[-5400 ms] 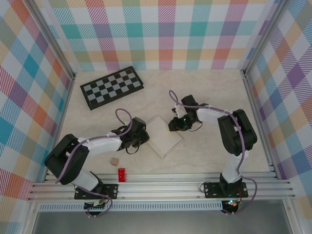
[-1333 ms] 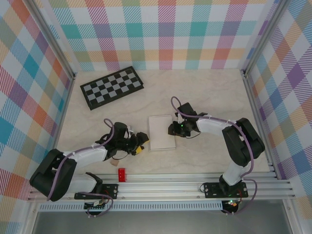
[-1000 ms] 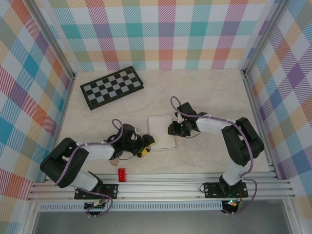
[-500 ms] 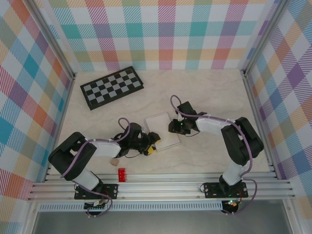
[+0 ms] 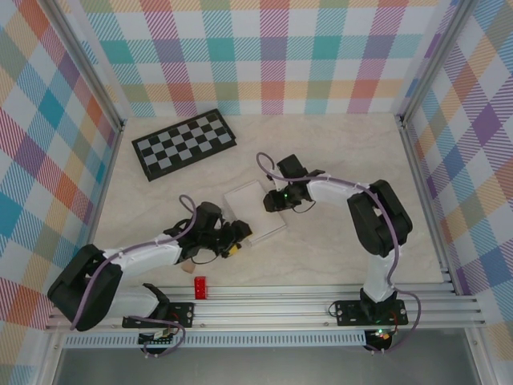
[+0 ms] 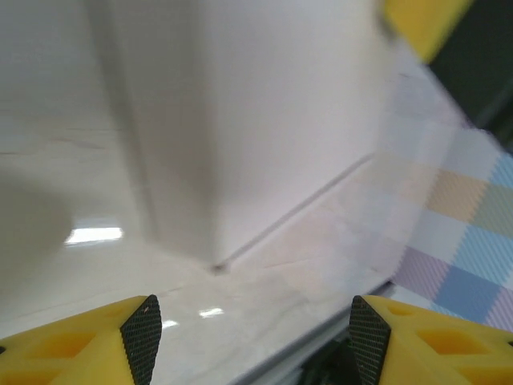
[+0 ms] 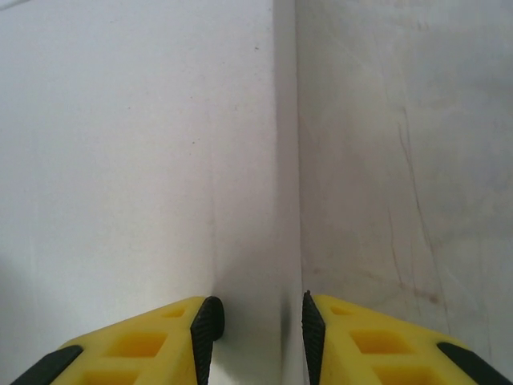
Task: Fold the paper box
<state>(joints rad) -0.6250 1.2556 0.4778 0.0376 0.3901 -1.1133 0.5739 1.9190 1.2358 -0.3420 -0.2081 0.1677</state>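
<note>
The desk is a pale, marble-veined surface with a faint sheen. Walls hung with pastel plaid cloth close it in on three sides, and aluminium rails run along its near edge.

The paper box lies about mid-desk, turned at an angle to the rails. It is a shallow white rectangle with its top face flat and closed over, so whatever is inside cannot be seen.

Taking the paper box as the landmark:
- The black-and-grey checkerboard lies well apart from it, toward the far left.
- A small red block sits well apart on its near left, just before the rails.
- A small tan piece lies to the near left, beside the left arm.
- The left hand sits just beside its near-left edge. The fingers are spread wide with nothing between them, and the white side takes up the upper middle of its wrist view.
- The right hand is at its right edge. The fingers stand a narrow gap apart astride that edge, one over the top face and one at the side wall. Whether they pinch it I cannot tell.
</note>
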